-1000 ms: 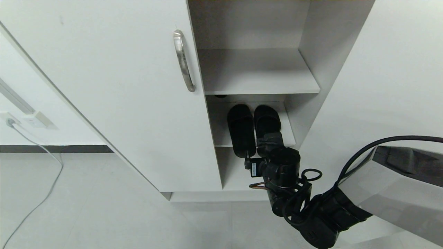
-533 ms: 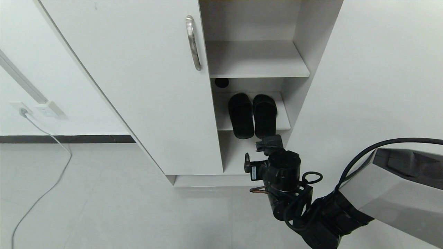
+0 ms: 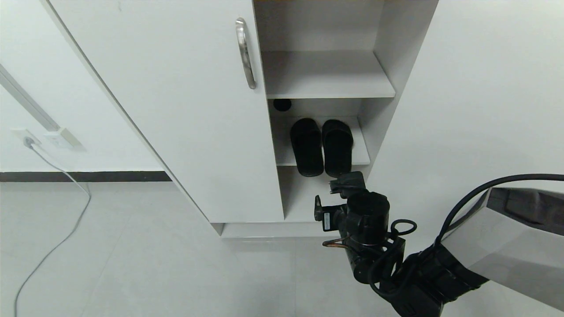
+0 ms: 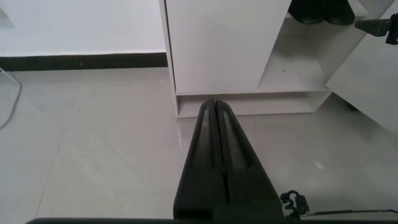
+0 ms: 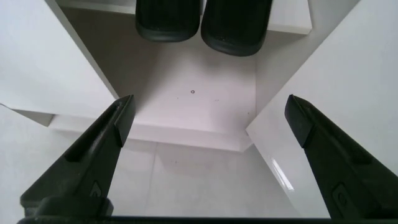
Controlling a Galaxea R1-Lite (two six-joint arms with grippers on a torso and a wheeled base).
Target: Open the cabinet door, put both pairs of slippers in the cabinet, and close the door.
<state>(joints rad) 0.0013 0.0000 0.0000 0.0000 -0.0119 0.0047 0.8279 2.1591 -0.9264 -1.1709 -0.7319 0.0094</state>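
In the head view the cabinet (image 3: 396, 39) stands with its right-hand door (image 3: 476, 110) swung open at 3 o'clock and the other door (image 3: 176, 110), with its metal handle (image 3: 245, 53), closed at 9 o'clock. One pair of black slippers (image 3: 321, 145) lies side by side on the middle shelf (image 3: 361, 152), the near ends overhanging its front edge. That looks like a straight push in from the front. The right pincer (image 3: 348, 181) hangs just below them at 6 o'clock, clear of the shelf.

In the left wrist view the left pincer (image 4: 215, 124) has its fingers pressed together with nothing between them. It is parked low over the floor (image 4: 93, 137), likely to stay out of the doorway.

In the right wrist view the right pincer (image 5: 208, 106) is spread wide and holds nothing. The slippers (image 5: 202, 22) are ahead of it, apart from both fingers, and the bottom compartment (image 5: 186, 93) is beyond. The wide spread fits a release just made, and the second pair likely comes next.
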